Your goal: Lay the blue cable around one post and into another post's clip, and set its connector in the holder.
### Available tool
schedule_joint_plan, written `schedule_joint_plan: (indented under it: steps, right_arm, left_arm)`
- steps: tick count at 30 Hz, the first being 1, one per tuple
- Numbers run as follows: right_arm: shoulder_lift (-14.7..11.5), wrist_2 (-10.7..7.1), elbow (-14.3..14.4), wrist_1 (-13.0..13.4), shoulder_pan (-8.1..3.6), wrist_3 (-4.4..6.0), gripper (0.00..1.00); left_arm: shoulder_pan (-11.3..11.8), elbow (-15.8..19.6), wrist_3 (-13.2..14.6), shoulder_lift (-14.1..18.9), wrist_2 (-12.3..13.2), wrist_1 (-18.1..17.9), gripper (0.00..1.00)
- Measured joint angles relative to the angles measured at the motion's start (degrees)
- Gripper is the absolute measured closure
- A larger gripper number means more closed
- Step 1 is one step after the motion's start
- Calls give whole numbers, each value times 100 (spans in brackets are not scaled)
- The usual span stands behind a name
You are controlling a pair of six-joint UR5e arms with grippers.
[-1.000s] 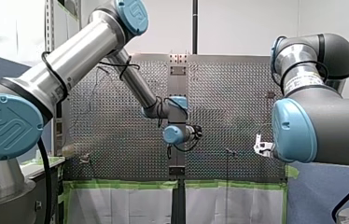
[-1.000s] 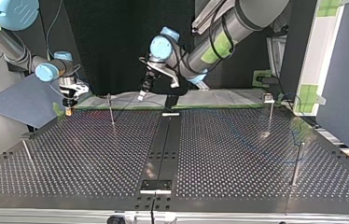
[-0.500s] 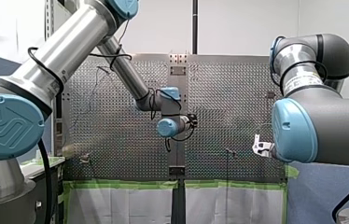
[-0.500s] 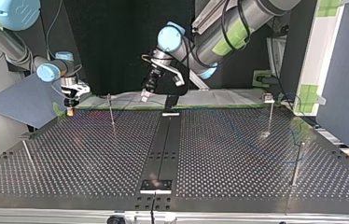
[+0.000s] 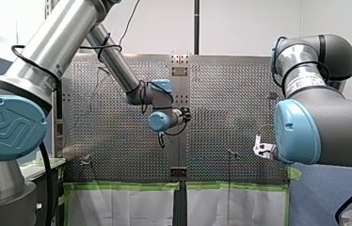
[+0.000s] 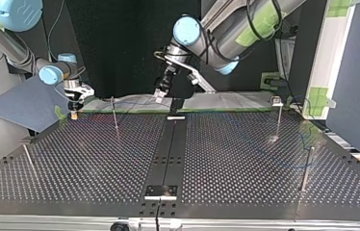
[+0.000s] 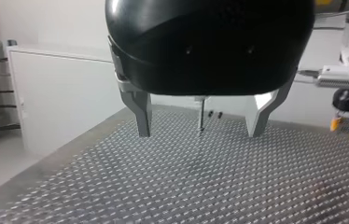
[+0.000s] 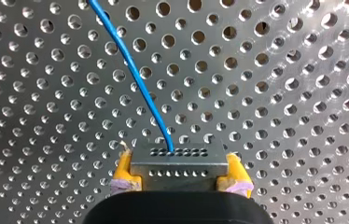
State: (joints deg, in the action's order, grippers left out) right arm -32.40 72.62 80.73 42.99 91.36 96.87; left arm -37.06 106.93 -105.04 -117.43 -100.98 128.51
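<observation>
Perforated metal table (image 6: 264, 168), white wall (image 5: 240, 23); left pincer (image 7: 199, 134) apart, right pincer (image 8: 180, 175) clamps connector (image 8: 177, 160).

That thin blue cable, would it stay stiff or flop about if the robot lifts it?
Probably floppy: the blue cable is thin and curves away from the connector. Likely light too; it would trail behind rather than hold shape.

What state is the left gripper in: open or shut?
Open. In the left wrist view, the metal fingers of my left gripper stand wide apart, with nothing held between them.
</observation>
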Motion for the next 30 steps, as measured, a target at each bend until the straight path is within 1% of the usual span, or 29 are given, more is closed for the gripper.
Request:
schedule_joint_plan:
  steps: [4,7,14,22,30]
  right_arm:
    - [0,-1,0,0,12,0,100]
    - [0,-1,0,-2,26,0,100]
    - [6,-1,0,-7,34,0,100]
    - [9,-1,0,0,49,0,100]
    - [17,-1,0,6,52,0,100]
  left_arm:
    - [76,196,31,196,-105,-177,0]
    - [130,334,121,334,-173,-284,0]
    - [186,671,425,671,-387,-463,0]
    - [195,1073,578,1066,-478,-450,0]
    - [203,1476,646,1139,-594,-453,0]
